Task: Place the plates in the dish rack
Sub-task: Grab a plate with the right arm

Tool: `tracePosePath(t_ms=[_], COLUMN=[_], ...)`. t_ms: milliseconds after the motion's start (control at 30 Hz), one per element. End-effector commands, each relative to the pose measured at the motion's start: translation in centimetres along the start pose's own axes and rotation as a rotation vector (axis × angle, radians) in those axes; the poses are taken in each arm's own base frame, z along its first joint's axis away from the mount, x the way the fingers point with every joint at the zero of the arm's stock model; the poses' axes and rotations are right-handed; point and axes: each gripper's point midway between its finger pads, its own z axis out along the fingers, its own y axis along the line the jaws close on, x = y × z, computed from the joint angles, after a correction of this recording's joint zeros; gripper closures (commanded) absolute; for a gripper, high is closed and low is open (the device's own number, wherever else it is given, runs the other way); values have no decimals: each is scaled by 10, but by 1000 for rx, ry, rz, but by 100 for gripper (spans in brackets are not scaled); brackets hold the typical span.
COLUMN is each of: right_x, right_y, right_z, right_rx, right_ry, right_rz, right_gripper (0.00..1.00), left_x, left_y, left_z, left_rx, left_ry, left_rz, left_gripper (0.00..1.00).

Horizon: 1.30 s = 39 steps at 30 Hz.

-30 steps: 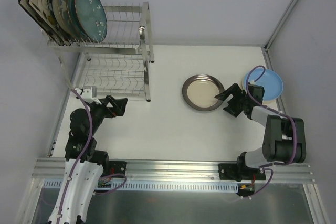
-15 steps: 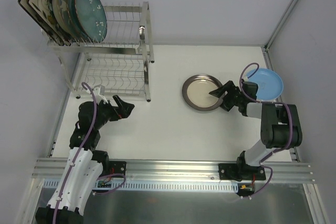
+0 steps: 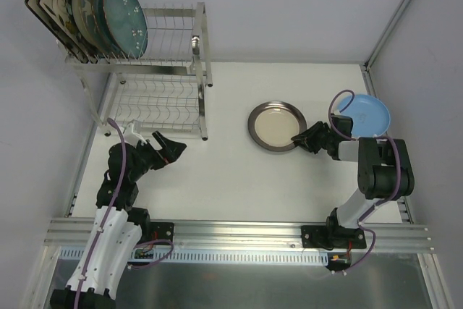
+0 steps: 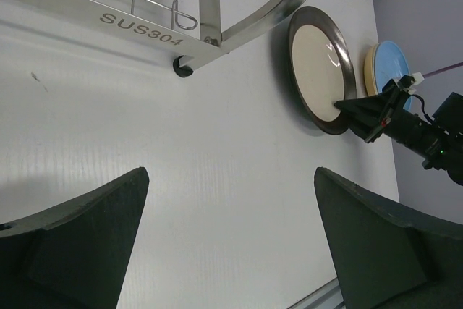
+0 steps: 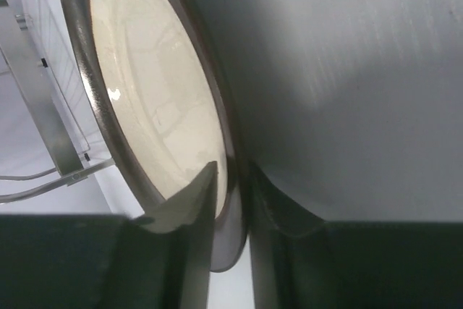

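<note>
On table [image 3: 239, 179], right end effector [image 3: 300, 140] pinched narrow on right rim of round dark-rimmed cream plate [image 3: 273, 124], well right of dish rack [image 3: 199, 41]. The left end effector [image 3: 172, 151] is wide open, empty, by rack's front. Far right lies light blue plate [image 3: 369, 115]; other plates [image 3: 108, 16] stand in top tier.

Two black robot arms are mounted side by side at the near edge of a desk [image 3: 239, 179]. The left arm [image 3: 108, 208] bends upward at the elbow and leans forward. Its end effector [image 3: 172, 148] points right, with both fingers spread wide and nothing between them. The right arm [image 3: 380, 171] folds sharply at the elbow and reaches left, low over the desk. The fingers of its end effector [image 3: 295, 139] are close together, pinching the rim of a round plate [image 3: 275, 124], one finger on each side.
</note>
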Motion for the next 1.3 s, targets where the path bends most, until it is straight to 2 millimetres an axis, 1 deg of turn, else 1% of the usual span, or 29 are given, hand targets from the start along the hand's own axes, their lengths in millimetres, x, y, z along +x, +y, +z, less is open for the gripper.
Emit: tracePosePath(t_ms=[0,67,100,167,233,300,333,433,467,500,533,567,633,667,700,733,767,833,867,900,967,1000,1067,1100,1167,1200,1267], right_x=[-4,-4,-4,-4,-5,-3,-3,2,3,6,5,10,22,21,29,37,39,53,55,63,68,76,81,91,98,107,115], right_y=[13,16,20,24,32,36,40,46,52,51,58,64,64,73,69,75,84,91,97,104,115,121,132,140,153,159,171], right_z=[2,1,-1,-3,-6,-8,-10,-14,-18,-21,-27,-30,-36,-45,-48,-52,-60,-66,-69,-75,-81,-85,-89,-91,-93,-92,-93], right_rx=[-42,-55,-70,-83,-110,-125,-141,-161,-179,-178,-191,-196,-175,-187,-155,-164,-185,-189,-198,-211,-231,-246,-271,-291,-328,-341,-374], right_ry=[-4,-2,-1,1,-3,1,-4,3,0,2,-12,-1,25,3,24,37,23,52,57,69,72,84,87,107,116,134,141], right_rz=[-29,-29,-31,-31,-30,-23,-22,-1,-10,-9,-26,-48,-72,-100,-94,-115,-146,-177,-192,-211,-234,-252,-267,-274,-283,-281,-289], right_gripper=[78,84,90,94,99,99,99,99,99,99,99,99,99,99,99,99,99,100,99,99,99,99,100,99,100,99,99], left_x=[4,5,5,7,10,9,8,2,2,3,3,3,5,6,10,10,11,13,13,13,14,14,14,15,17,16,14], left_y=[-4,-4,-5,-5,-6,-9,-12,-22,-28,-30,-36,-39,-40,-41,-46,-50,-52,-56,-57,-58,-61,-62,-65,-67,-74,-79,-83], left_z=[-4,-6,-7,-7,-7,-8,-8,-10,-11,-11,-12,-13,-13,-13,-13,-14,-14,-13,-13,-13,-13,-12,-12,-10,-9,-10,-9], left_rx=[30,41,44,51,55,62,72,97,117,124,147,157,166,166,180,187,191,194,196,199,212,211,214,218,231,240,242], left_ry=[-7,-17,-21,-19,-7,-3,2,13,25,42,57,66,84,84,102,106,110,128,133,140,148,151,160,178,205,207,204], left_rz=[-31,-25,-26,-43,-68,-77,-71,-48,-38,-34,-28,-28,-28,-28,-23,-24,-28,-44,-46,-46,-34,-28,-26,-30,-28,-20,-7], left_gripper=[1,1,1,1,1,1,1,1,1,1,1,1,1,1,1,1,1,1,1,1,1,1,1,1,1,1,1])
